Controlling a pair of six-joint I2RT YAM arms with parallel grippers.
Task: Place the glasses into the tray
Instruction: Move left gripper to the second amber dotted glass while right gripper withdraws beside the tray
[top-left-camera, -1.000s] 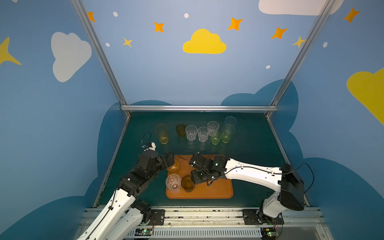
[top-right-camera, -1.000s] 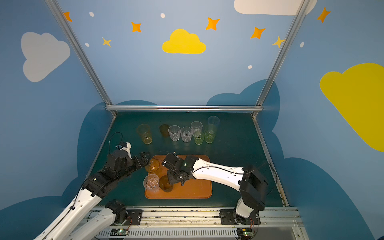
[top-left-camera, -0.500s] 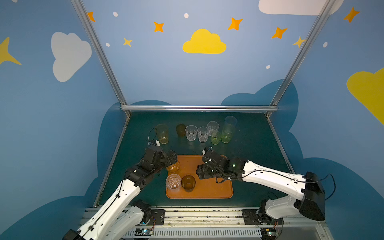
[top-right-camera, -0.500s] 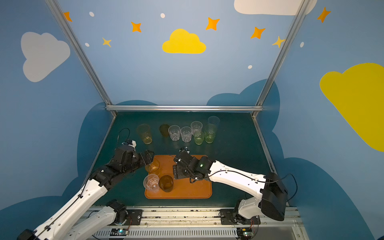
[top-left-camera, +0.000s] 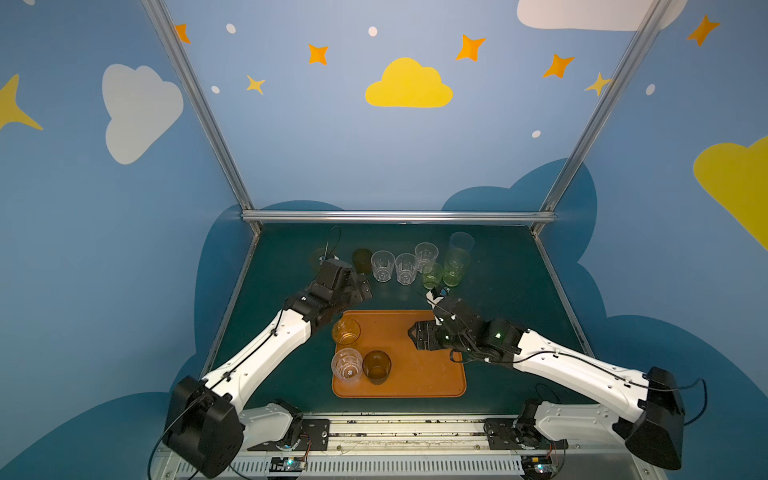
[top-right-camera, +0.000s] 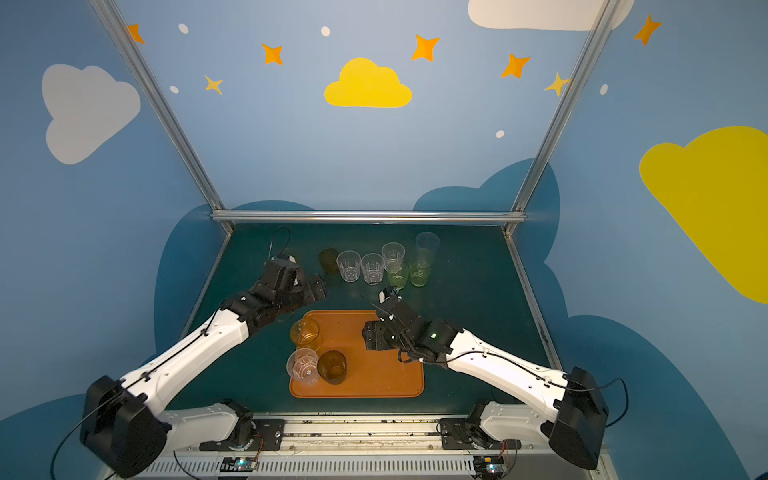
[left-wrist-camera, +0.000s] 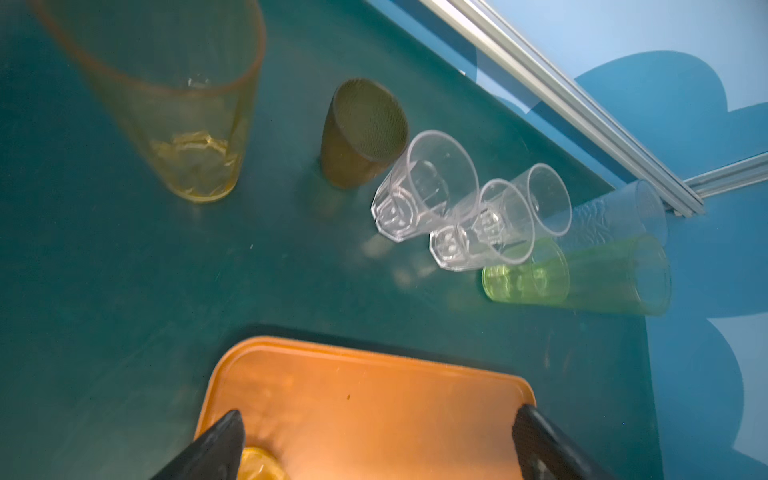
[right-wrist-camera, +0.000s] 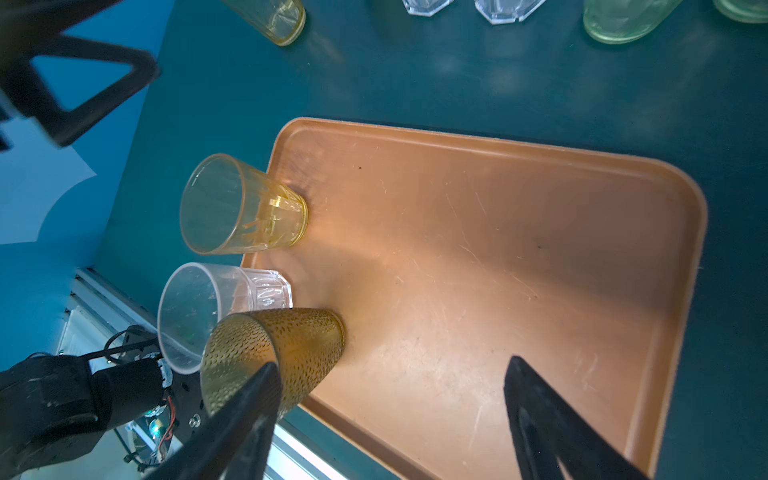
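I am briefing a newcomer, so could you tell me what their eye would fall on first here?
The orange tray sits front and centre on the green table, with an amber glass, a clear glass and a dark brown glass grouped at its left side. More glasses line the back, and the left gripper and right gripper hang open, empty.

You are looking at a dark teal tabletop (top-left-camera: 519, 299) with blue walls (top-left-camera: 62, 249) around it. A yellow cloud (top-left-camera: 408, 85) and orange stars (top-left-camera: 318, 54) are painted on the back one, a white cloud (top-left-camera: 137, 112) on the left one. An aluminium bar (top-left-camera: 395, 216) runs along the tabletop's far edge, meeting two slanted aluminium posts (top-left-camera: 195, 104).
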